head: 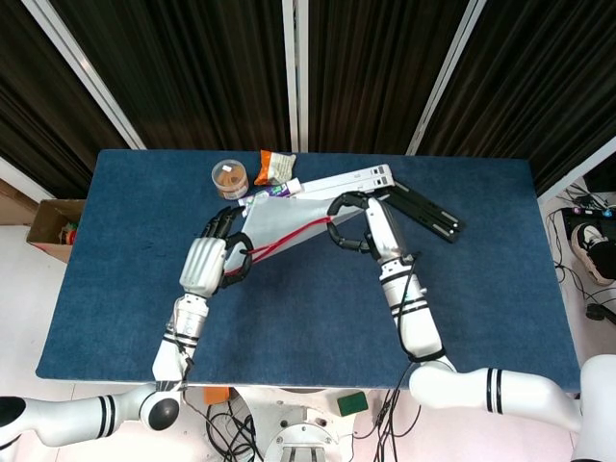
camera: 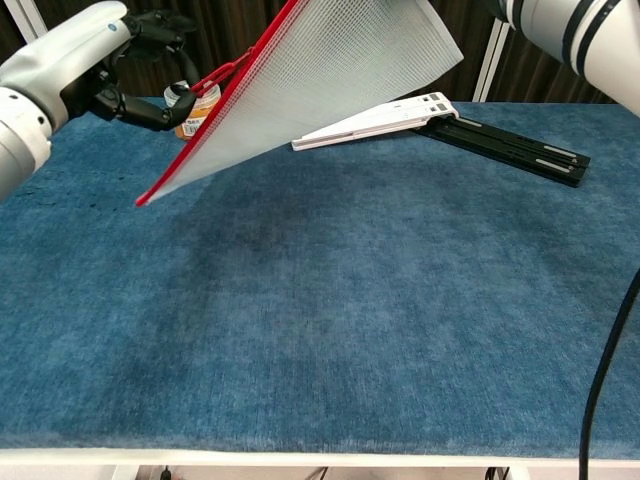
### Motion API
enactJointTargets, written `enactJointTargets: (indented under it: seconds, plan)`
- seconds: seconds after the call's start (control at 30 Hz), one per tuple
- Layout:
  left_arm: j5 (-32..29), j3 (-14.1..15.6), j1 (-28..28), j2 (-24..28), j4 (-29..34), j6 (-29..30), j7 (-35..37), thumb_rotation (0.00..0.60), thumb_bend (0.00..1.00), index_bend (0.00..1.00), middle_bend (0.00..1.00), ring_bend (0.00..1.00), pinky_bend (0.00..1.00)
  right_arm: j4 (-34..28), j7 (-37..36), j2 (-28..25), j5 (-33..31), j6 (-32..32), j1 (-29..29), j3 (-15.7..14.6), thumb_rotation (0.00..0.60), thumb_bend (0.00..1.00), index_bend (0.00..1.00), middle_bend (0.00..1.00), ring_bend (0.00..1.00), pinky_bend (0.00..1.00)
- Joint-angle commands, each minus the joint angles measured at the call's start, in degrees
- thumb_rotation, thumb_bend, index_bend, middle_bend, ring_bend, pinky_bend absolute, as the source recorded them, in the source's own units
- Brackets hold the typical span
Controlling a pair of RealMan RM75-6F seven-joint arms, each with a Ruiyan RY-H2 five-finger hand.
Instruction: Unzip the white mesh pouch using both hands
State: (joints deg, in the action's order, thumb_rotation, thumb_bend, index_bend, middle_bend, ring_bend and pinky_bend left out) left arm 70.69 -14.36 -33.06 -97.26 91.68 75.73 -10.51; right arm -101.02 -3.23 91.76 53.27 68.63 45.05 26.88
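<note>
The white mesh pouch with a red zipper edge hangs tilted in the air between my hands, its low corner off the table. My left hand pinches the red pull cord at the pouch's left side; in the chest view my left hand shows with fingers curled. My right hand grips the pouch's upper right corner. In the chest view that hand is cut off above the frame, and only its arm shows.
A jar of orange contents and a snack packet stand at the table's back. A white and black folding stand lies behind the pouch, also seen as the stand. A cardboard box sits on the floor to the left.
</note>
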Motion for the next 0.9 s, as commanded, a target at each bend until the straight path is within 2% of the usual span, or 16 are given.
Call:
enactJointTargets:
  seconds: [0.03,0.53,0.9]
  plan:
    - [-0.08,0.86,1.04,0.19,-1.34,0.24,0.67,0.600,0.51,0.70,0.08,0.00,0.12,-0.83,-1.05,-1.16,0.19,-0.50,-0.90,0.32,0.600,0.35,0.83,0.52,0.30,0.36]
    - [-2.45,3.47,5.74,-0.59,-11.90,-0.07,2.88,0.600,0.52,0.70,0.08,0.00,0.12,-3.37,-3.89,-6.66,1.98,-2.33,-4.21,0.24,0.600,0.35,0.83,0.52,0.30,0.36]
    - [-3.11,3.78,7.90,-0.85,-16.11,-0.82,4.02,0.600,0.52,0.71,0.08,0.00,0.12,-3.11,-4.09,-7.52,2.48,-2.54,-5.03,-0.38,0.600,0.35,0.83,0.52,0.30,0.36]
